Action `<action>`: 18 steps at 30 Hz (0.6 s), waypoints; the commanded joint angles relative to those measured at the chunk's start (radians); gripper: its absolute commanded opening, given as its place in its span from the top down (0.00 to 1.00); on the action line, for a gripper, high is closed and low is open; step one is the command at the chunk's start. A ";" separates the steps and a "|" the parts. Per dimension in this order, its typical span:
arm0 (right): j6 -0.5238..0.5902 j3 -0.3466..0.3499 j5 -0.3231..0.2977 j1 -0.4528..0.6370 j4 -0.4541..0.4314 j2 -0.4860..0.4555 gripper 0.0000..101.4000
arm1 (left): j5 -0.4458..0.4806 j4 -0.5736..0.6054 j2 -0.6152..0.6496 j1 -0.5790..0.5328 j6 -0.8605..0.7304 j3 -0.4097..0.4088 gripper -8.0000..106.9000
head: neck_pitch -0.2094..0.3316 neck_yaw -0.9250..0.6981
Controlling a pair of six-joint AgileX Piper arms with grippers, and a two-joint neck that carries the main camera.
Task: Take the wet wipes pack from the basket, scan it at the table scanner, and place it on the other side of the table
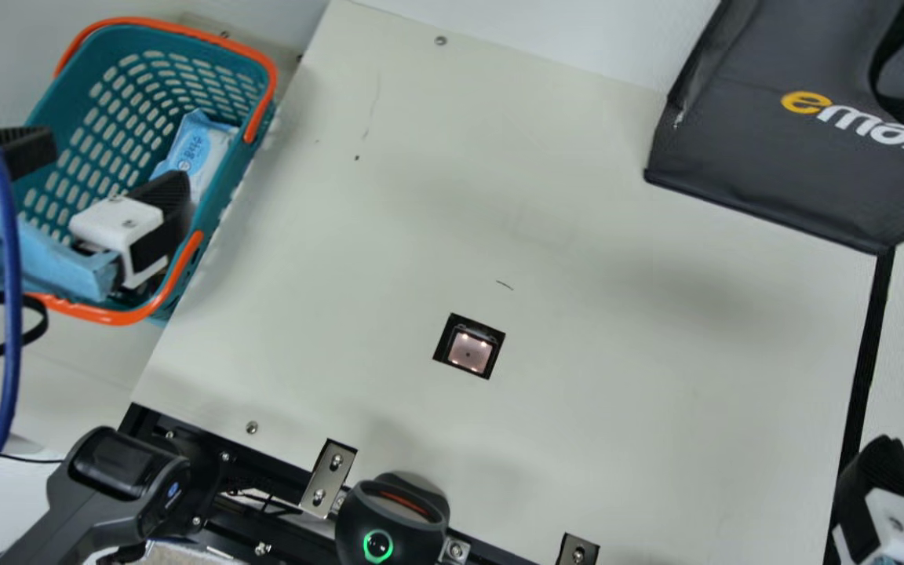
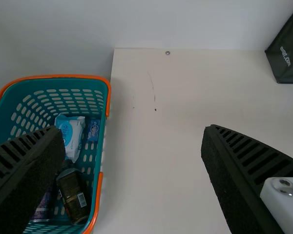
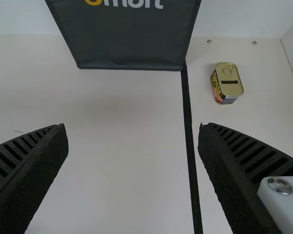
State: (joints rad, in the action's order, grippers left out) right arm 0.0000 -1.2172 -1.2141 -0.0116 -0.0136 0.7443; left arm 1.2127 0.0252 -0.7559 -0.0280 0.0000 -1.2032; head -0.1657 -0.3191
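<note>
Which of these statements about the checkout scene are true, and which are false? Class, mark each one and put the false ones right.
1. The wet wipes pack is inside the basket. True.
2. The left gripper has its jaws closed on the pack. False: its jaws are apart and hold nothing.
3. A dark bottle is in the basket too. True.
4. The tin is on the same side of the black strip as the table scanner. False: the strip runs between the tin and the scanner.
5. The right gripper has its jaws apart. True.
</note>
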 commanded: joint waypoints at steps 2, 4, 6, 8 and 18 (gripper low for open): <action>0.000 0.000 0.000 0.000 0.000 0.000 0.06 | 0.000 0.000 0.000 0.000 0.000 0.000 0.15 | 0.027 -0.002; 0.000 0.000 0.000 0.000 0.000 0.000 0.06 | 0.000 0.000 0.000 0.000 0.000 0.000 0.15 | 0.027 -0.002; 0.000 0.000 0.000 0.000 0.000 0.000 0.06 | 0.000 0.000 0.000 0.000 0.000 0.000 0.15 | 0.027 -0.002; 0.000 0.000 0.000 0.000 0.000 0.000 0.06 | 0.000 0.000 0.000 0.000 0.000 0.000 0.15 | 0.027 -0.002; 0.000 0.000 0.001 0.000 0.000 0.000 0.06 | -0.026 -0.076 -0.028 0.079 0.066 0.014 0.15 | 0.027 -0.002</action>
State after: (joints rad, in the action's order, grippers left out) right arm 0.0000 -1.2172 -1.2132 -0.0116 -0.0136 0.7443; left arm 1.1933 -0.0346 -0.7789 0.0362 0.0499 -1.1917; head -0.1657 -0.3191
